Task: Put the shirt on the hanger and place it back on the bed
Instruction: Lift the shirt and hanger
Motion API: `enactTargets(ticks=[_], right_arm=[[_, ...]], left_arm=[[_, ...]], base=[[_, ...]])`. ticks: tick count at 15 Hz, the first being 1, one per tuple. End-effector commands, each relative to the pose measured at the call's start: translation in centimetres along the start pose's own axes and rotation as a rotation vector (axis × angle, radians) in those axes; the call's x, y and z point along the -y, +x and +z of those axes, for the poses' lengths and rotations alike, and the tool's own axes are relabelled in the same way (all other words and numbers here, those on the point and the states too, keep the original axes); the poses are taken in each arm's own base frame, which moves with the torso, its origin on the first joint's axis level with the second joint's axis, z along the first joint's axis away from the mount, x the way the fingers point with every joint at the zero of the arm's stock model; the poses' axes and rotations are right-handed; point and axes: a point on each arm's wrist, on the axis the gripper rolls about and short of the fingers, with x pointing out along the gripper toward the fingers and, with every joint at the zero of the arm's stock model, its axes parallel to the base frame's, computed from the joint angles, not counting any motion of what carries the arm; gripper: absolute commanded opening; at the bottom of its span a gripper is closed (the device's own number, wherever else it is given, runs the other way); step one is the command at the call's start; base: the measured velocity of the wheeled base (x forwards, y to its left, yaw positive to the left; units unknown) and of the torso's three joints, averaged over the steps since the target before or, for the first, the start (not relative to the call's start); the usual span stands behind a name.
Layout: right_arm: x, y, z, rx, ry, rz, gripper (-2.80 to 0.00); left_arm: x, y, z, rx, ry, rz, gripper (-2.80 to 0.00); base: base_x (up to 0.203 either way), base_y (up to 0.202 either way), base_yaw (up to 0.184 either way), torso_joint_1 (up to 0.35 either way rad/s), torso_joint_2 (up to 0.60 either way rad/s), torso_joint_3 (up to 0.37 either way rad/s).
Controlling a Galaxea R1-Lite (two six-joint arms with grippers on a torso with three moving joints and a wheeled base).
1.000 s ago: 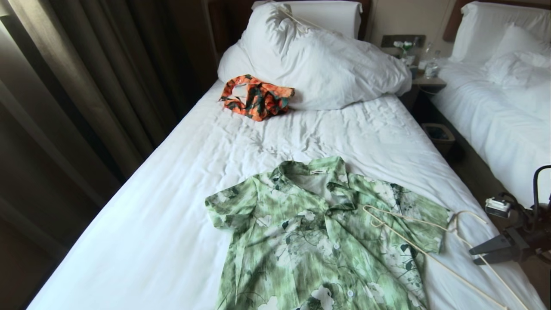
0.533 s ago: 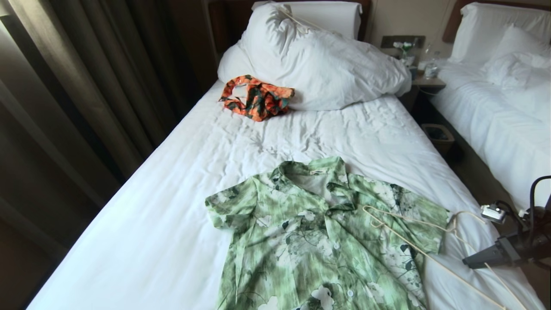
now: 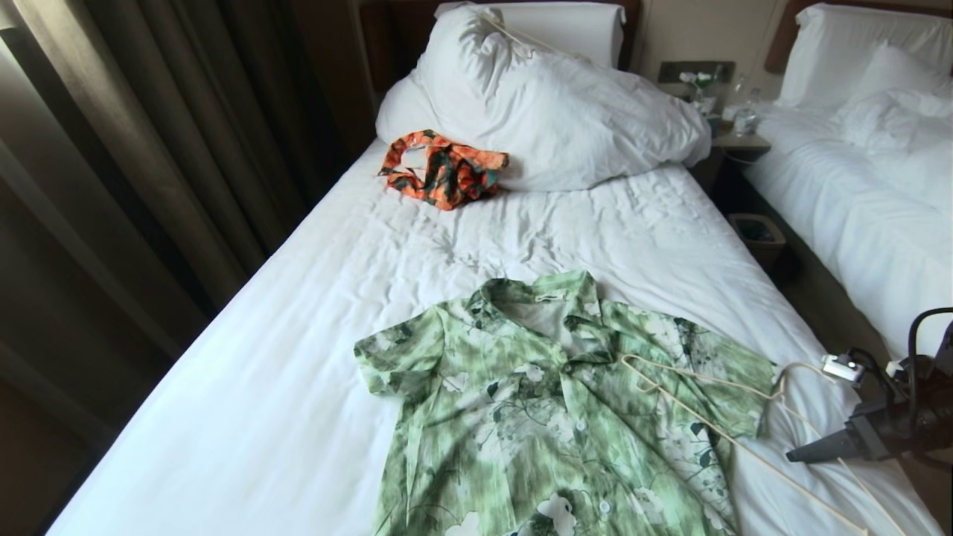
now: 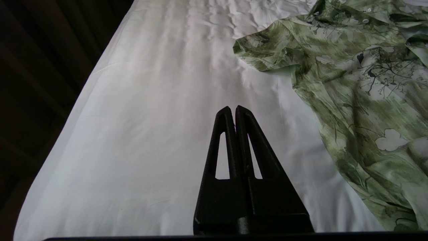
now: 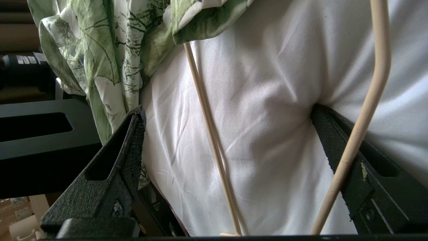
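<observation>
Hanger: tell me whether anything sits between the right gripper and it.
Nothing visible does. The right gripper is open at the bed's right edge, jaws straddling one thin rod of the hanger on bare white sheet. The shirt only underlies the hanger's far end, away from the jaws.

Shirt point(image 3: 551, 417) hem and hanger point(image 3: 715, 432) lower bar cut off by bottom edge of head view
</observation>
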Motion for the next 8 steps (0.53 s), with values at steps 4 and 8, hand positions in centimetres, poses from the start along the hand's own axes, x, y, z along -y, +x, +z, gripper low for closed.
enactTargets(ticks=[4, 8], right_arm=[[-0.1, 0.11, -0.2, 0.003, 0.011, 0.014, -2.8], [-0.04, 0.1, -0.24, 0.003, 0.013, 0.014, -2.8]], left_arm=[[0.0, -0.02, 0.0, 0.003, 0.001, 0.0, -2.8], [0.0, -0.02, 0.0, 0.002, 0.001, 0.0, -2.8]], base=[[0.0, 0.0, 0.0, 0.0, 0.0, 0.0], [0.0, 0.0, 0.0, 0.0, 0.0, 0.0]])
